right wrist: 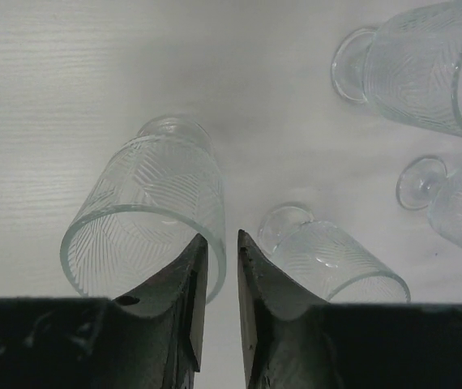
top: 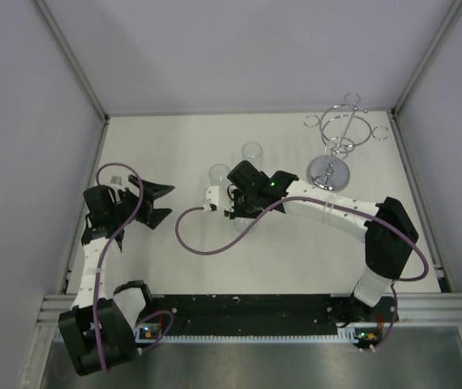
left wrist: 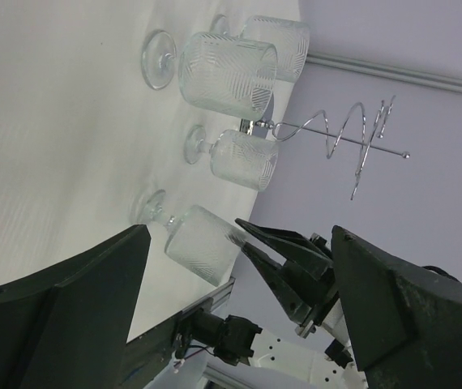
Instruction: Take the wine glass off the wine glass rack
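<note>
The right gripper (right wrist: 221,243) has its fingers nearly together, straddling the rim wall of the wine glass (right wrist: 146,211): one finger inside the bowl, one outside. They do not pinch the wall. The wine glass stands upright with its foot on the table (top: 296,259), off the wine glass rack (top: 331,172). Overhead, the rack stands toward the table's 1 o'clock corner, and the right gripper lies at 8 o'clock from its round base. In the right wrist view, a second glass (right wrist: 328,259) stands just beside at 3 o'clock, and two further glasses (right wrist: 425,65) stand toward 1 to 2 o'clock. The left gripper (top: 164,203) is at the table's 9 o'clock, jaws spread wide, holding nothing
</note>
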Robot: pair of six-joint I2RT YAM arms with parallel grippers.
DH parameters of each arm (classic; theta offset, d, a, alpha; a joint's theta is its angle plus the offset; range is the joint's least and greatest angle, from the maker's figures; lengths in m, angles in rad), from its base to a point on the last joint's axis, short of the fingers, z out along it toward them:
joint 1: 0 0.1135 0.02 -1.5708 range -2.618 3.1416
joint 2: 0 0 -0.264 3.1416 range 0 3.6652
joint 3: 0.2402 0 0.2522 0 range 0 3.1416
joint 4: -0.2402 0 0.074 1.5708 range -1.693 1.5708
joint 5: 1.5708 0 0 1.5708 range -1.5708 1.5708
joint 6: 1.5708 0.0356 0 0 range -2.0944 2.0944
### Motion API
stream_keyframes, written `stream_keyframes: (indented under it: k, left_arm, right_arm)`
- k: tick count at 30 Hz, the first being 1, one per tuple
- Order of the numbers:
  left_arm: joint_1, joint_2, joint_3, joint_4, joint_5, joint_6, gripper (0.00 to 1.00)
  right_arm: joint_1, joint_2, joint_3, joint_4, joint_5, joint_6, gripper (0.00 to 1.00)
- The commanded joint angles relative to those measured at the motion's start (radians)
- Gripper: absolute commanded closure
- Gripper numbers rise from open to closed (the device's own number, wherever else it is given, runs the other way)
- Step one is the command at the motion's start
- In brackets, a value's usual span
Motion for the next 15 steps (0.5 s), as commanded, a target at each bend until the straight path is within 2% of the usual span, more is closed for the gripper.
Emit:
stream_keyframes:
  k: [1,3,7,11,15]
  left_arm:
    - [0.007,-0.021,0.058,0.013,0.011,0.045,0.02]
    - [0.007,-0.022,0.066,0.001,0.010,0.055,0.02]
    - [0.007,-0.018,0.084,-0.016,-0.003,0.076,0.02]
    - [0.007,-0.013,0.162,-0.111,-0.059,0.226,0.02]
    - [0.007,0.007,0.268,-0.194,-0.136,0.389,0.02]
  right_arm:
    - [-0.009,0.010,0.067,0.037,-0.019,0.005,0.64]
    - [-0.009,0.006,0.070,0.037,-0.016,0.018,0.47]
    - [-0.009,-0.029,0.083,0.036,0.018,0.077,0.26]
    - [-0.009,-0.118,0.106,0.042,0.093,0.184,0.01]
    - [-0.009,-0.200,0.126,0.036,0.248,0.352,0.01]
